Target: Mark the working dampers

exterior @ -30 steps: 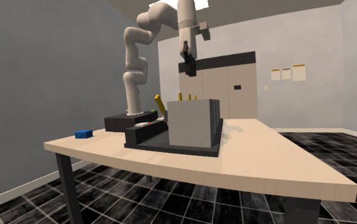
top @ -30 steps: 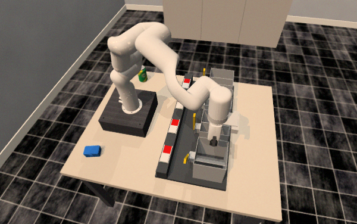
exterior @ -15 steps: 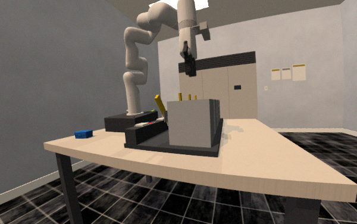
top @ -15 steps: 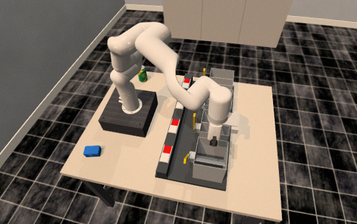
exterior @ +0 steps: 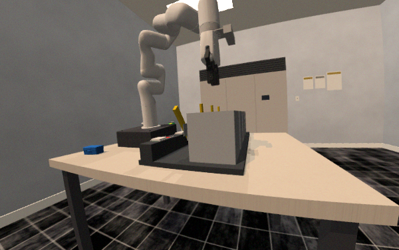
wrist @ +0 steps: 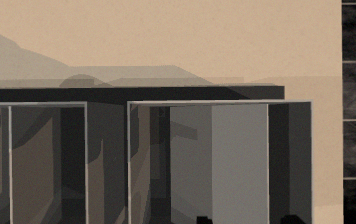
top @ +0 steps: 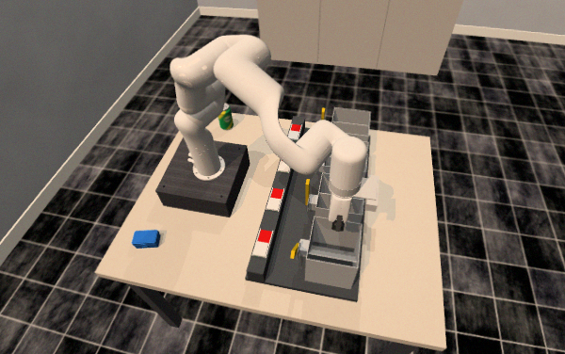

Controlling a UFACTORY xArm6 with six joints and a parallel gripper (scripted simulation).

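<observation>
Four grey box dampers stand in a row on a dark base (top: pixel 286 245) (exterior: pixel 199 166). The nearest damper (top: pixel 330 273) (exterior: pixel 213 136) (wrist: pixel 220 102) is open at the top, and a light grey blade (wrist: pixel 240 160) shows inside it. Its yellow lever (top: pixel 295 249) (exterior: pixel 179 117) is tilted. Three other levers (top: pixel 307 188) (top: pixel 323 113) stand upright. Three sliders show red (top: pixel 265 235) (top: pixel 277 193) (top: pixel 296 127), each with a white cover beside it. The arm hides the fourth slider. My gripper (top: pixel 337 225) (exterior: pixel 213 80) (wrist: pixel 246 220) hangs high above the nearest damper, fingers apart and empty.
A blue box (top: pixel 146 238) (exterior: pixel 93 149) lies near the table's front left. A green can (top: pixel 226 118) stands behind the black arm pedestal (top: pixel 202 185) (exterior: pixel 139 134). A cabinet stands beyond the table.
</observation>
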